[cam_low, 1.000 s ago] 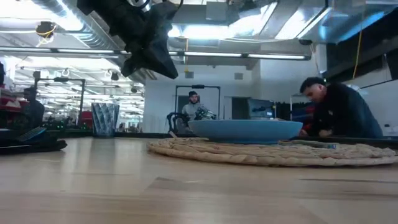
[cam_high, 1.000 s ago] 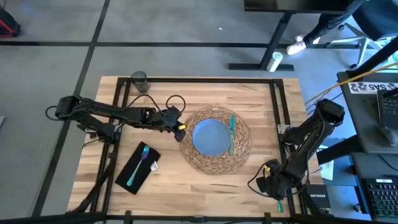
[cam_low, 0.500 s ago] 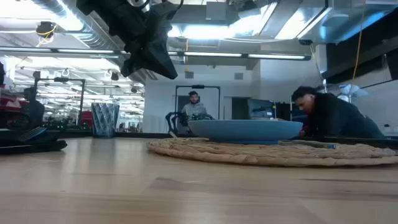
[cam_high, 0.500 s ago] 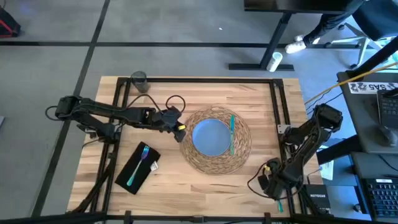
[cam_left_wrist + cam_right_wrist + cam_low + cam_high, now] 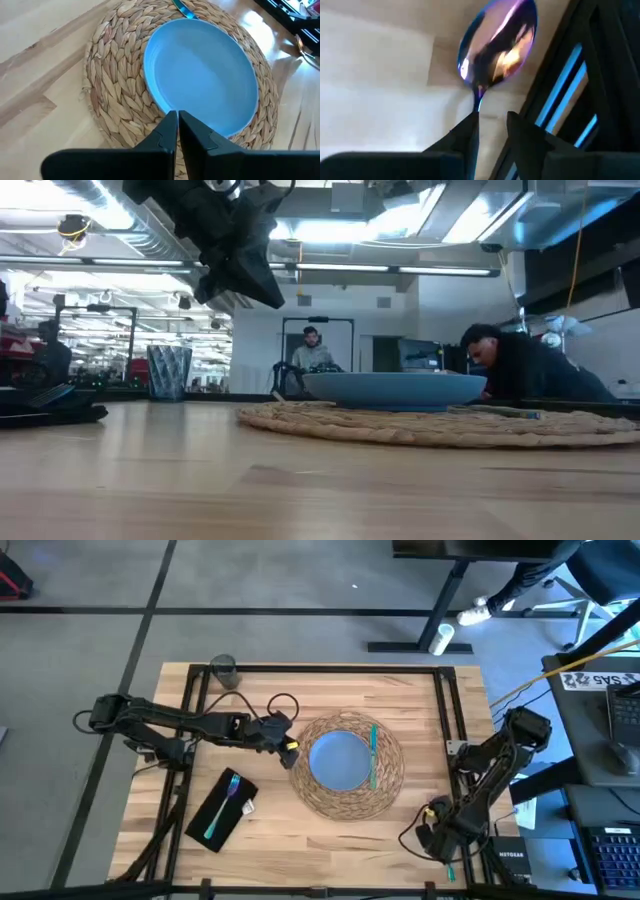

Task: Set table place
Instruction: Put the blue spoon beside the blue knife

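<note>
A round blue plate (image 5: 340, 760) sits on the woven placemat (image 5: 385, 790) in the middle of the table (image 5: 300, 690). A teal utensil (image 5: 373, 753) lies on the mat right of the plate. My left gripper (image 5: 177, 120) hovers shut over the mat's left edge, holding nothing. A teal fork (image 5: 222, 802) lies on the black napkin (image 5: 215, 820) at the near left. My right gripper (image 5: 492, 117) is low at the near right corner, open. A shiny spoon (image 5: 497, 40) lies ahead of it, with its handle running in between the fingers. My right gripper has the spoon's thin neck (image 5: 479, 100) close along the inner edge of one finger (image 5: 467, 127). The other finger stands apart from it. I cannot tell whether the near finger touches the neck.
A grey glass (image 5: 223, 670) stands at the table's far left corner. Black frame rails (image 5: 445, 710) run along the table's left and right sides. People show in the room beyond the table (image 5: 520, 365). Bare wood lies between the mat and the near edge.
My right arm's upper joints have shifted slightly toward the near edge, while its gripper stays at the near right corner. My left arm has kept still. Nothing on the table has moved.
</note>
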You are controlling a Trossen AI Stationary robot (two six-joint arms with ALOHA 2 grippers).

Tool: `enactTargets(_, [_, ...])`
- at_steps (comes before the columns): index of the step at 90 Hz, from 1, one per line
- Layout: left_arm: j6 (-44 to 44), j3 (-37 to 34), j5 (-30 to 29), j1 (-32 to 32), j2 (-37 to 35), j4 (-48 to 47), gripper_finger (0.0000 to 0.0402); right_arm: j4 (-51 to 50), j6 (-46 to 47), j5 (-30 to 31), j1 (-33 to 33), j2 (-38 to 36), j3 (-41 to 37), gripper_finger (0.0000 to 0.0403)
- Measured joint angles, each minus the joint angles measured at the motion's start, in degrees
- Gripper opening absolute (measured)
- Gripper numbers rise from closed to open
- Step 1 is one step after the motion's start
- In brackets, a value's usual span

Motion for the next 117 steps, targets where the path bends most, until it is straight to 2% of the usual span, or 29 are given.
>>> enactTargets(45, [-0.17,0.00,-0.01,0.02,0.00,0.04,0.0000,-1.43,-0.45,2.53,0.07,0.16,1.54,0.0086])
enactTargets(53, [-0.18,0.00,-0.01,0.02,0.00,0.10,0.0000,-1.55,-1.48,3.20,0.07,0.19,1.70,0.0070])
enactTargets(60, [-0.20,0.00,-0.01,0.02,0.00,0.09,0.0000,-3.84,-2.53,4.48,0.15,0.38,3.18,0.0038])
enactTargets(66, [-0.20,0.00,-0.01,0.02,0.00,0.11,0.0000,-6.27,-2.96,8.30,-0.07,0.59,5.33,0.0011])
enactTargets(74, [-0.20,0.00,-0.03,0.02,0.00,0.07,0.0000,-10.17,-3.20,11.89,-0.35,0.42,7.40,0.0008])
enactTargets(82, [-0.21,-0.01,-0.02,0.02,0.00,0.27,0.0000,-10.59,-3.36,11.85,-0.56,0.46,7.46,0.0003])
enactTargets(117, [-0.35,-0.02,-0.05,-0.35,-0.02,0.39,0.0000,-4.84,-3.93,8.66,-0.85,0.42,-3.24,0.0000])
